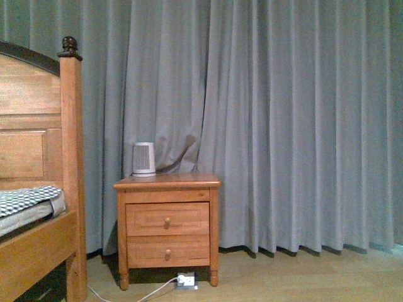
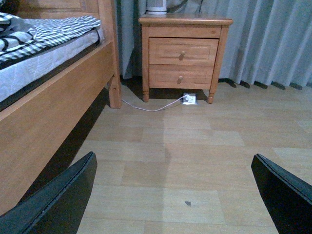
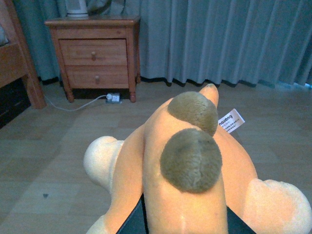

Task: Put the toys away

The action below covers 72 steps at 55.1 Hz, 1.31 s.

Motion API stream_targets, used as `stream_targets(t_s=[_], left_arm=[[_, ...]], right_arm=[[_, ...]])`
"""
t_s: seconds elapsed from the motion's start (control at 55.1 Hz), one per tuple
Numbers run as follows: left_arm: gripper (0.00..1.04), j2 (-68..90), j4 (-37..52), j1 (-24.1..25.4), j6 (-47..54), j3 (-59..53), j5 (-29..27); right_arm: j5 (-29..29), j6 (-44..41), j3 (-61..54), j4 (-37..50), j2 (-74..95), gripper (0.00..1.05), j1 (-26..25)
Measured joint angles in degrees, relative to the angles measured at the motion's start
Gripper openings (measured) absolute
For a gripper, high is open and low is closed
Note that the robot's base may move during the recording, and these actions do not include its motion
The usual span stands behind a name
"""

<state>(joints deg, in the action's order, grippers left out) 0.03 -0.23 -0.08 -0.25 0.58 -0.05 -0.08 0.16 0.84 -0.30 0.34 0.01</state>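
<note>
The orange-yellow plush animal [image 3: 185, 165] fills the lower part of the right wrist view, with two brownish ear tips, pale stubby limbs and a white paper tag [image 3: 231, 120]. My right gripper [image 3: 183, 222] is shut on the plush animal, holding it above the wooden floor; its dark fingers [image 3: 134, 222] peek out beneath the body. In the left wrist view my left gripper [image 2: 178, 195] is open, its two black fingers [image 2: 58, 200] spread wide over bare floor with nothing between them. Neither arm shows in the front view.
A wooden two-drawer nightstand [image 1: 167, 226] stands against grey curtains [image 1: 283, 126], with a small white device [image 1: 143, 159] on top. A power strip [image 1: 186, 280] and its cable lie under it. A wooden bed [image 1: 38, 207] with checked bedding is on the left.
</note>
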Motion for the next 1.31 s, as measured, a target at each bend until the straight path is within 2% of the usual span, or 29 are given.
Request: stream_targets(t_s=[1.308], left_arm=[[0.98,0.0,0.0,0.0,0.0,0.0,0.0]], right_arm=[[0.0,0.0,0.0,0.0,0.0,0.07,0.0]])
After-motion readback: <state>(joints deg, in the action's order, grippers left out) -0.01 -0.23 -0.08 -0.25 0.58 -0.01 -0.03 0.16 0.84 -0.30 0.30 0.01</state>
